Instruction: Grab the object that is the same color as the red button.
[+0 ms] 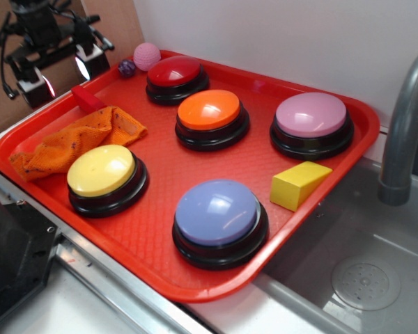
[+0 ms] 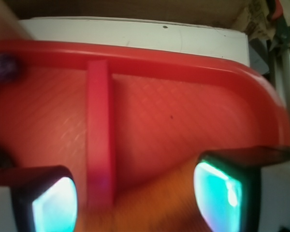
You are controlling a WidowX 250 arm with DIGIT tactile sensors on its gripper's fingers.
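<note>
While the gripper hangs over the far-left corner of the red tray, jaws spread wide and holding nothing, the red block lies on the tray floor just below it, near end touching the orange cloth. Wrist view: the block shows as one long bar running toward the tray rim, between the two fingers but closer to the left one, clear gap on both sides, no contact. Count on tray: five buttons, all on black bases. One red button at the far side, right of the block; one orange button just right and nearer from it; one pink button at far right; one yellow button near left, just beside the cloth; one blue-purple button at the near edge. One yellow wedge block sits between the pink and blue-purple buttons, toward the tray's right rim. Two small balls in the far corner: one pink ball and one dark purple ball, side by side, left of the red button. One cloth, crumpled. One grey faucet and one sink stand right of the tray.
</note>
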